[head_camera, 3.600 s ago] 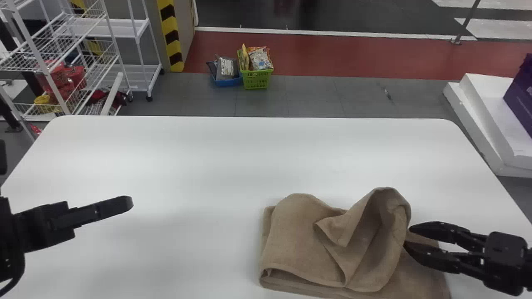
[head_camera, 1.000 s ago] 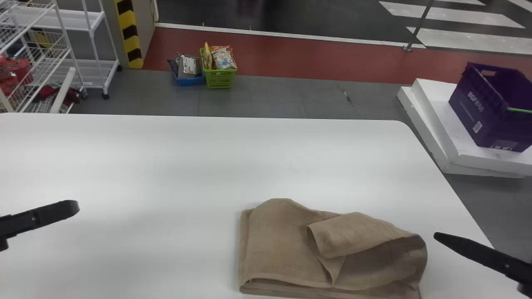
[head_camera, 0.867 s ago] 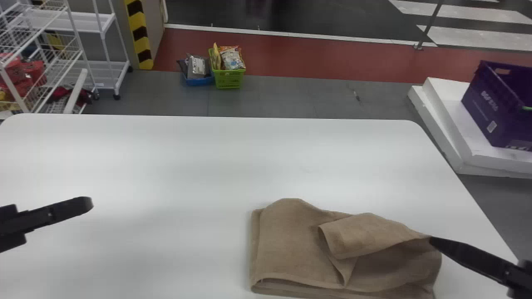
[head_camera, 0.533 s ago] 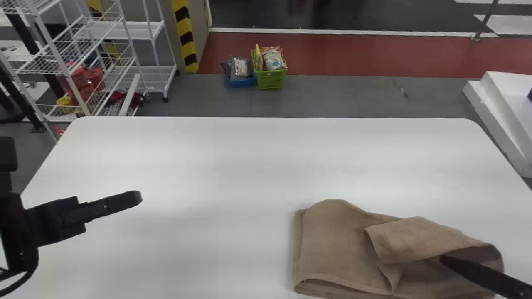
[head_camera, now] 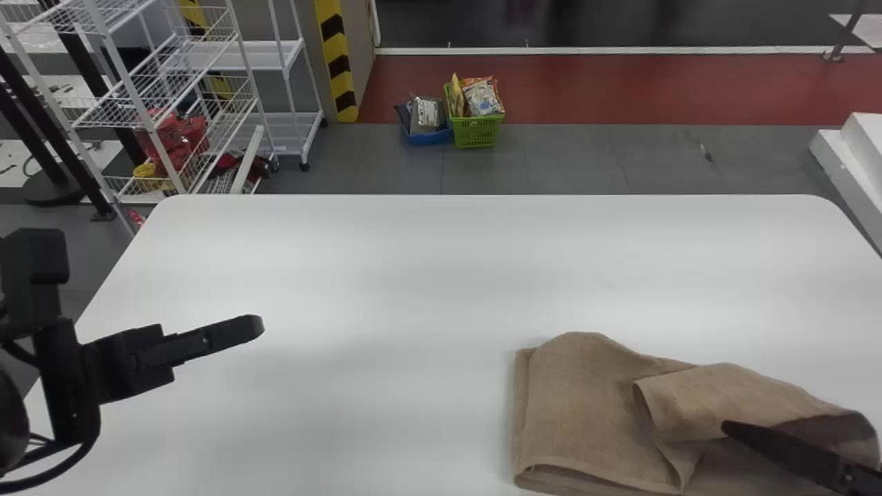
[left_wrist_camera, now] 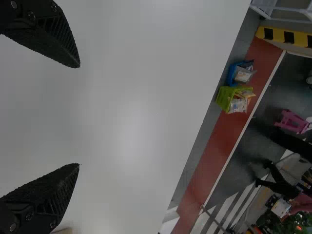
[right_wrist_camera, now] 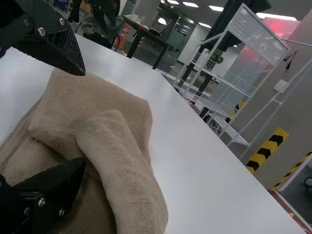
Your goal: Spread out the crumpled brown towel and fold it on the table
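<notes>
The right tool (head_camera: 778, 449) is spread wide over the brown towel (head_camera: 586, 413), contact unclear; the left tool (head_camera: 213, 337) is opened wide.

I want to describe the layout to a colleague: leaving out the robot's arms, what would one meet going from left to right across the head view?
White shelves → black-and-yellow stripes → blue basket → green basket → brown towel.

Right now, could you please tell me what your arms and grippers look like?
The left arm is black and blocky, with looping black cables. The left gripper and right gripper have black, tapering fingers with ridged inner faces and small silvery screws.
</notes>
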Motion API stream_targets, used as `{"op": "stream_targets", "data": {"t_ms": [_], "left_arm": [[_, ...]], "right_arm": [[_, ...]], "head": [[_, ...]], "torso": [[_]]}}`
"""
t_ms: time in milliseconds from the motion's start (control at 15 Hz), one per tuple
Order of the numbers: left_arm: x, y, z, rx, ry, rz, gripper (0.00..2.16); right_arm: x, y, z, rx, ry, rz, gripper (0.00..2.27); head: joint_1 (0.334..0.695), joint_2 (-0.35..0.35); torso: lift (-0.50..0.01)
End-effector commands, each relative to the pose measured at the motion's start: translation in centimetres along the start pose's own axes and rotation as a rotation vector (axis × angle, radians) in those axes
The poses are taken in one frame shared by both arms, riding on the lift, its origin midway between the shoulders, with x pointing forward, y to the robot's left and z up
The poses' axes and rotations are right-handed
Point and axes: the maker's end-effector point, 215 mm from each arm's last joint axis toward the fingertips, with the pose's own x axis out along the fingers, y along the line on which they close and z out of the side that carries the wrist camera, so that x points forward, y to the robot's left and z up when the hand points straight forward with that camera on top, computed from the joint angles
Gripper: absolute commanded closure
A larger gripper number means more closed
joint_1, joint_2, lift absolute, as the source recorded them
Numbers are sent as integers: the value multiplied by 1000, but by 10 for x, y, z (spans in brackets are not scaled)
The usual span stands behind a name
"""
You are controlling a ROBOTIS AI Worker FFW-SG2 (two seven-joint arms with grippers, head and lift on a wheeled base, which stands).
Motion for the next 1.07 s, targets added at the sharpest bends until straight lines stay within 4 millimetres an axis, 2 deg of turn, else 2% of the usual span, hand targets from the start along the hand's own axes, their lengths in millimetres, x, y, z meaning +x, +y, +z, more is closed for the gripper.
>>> {"op": "stream_targets", "data": {"t_ms": [0,200,267,400,600,800,1000], "left_arm": [[0,0,-1,-3,2,0,90],[0,0,-1,-3,2,0,90],[-1,1,0,-3,0,3,90],[-4,3,2,5,-3,9,90],[-3,2,3,10,-2,13,90],[-1,-2,5,19,-1,11,90],[1,-5,4,27,1,9,90]], "right_arm": [[10,4,0,-2,14,19,623],[13,10,3,11,12,43,1717],[12,12,3,16,10,44,1858],[1,17,5,52,-2,37,1895],[-39,10,16,141,-48,-26,1899],[-88,5,34,139,-102,-55,1899],[-124,-12,36,154,-127,-116,1899]], "head": [[695,64],[695,83],[695,85],[695,88],[695,78],[695,17],[695,-42]], "torso": [[-127],[-127],[-127],[-127],[-127],[-127],[-127]]}}
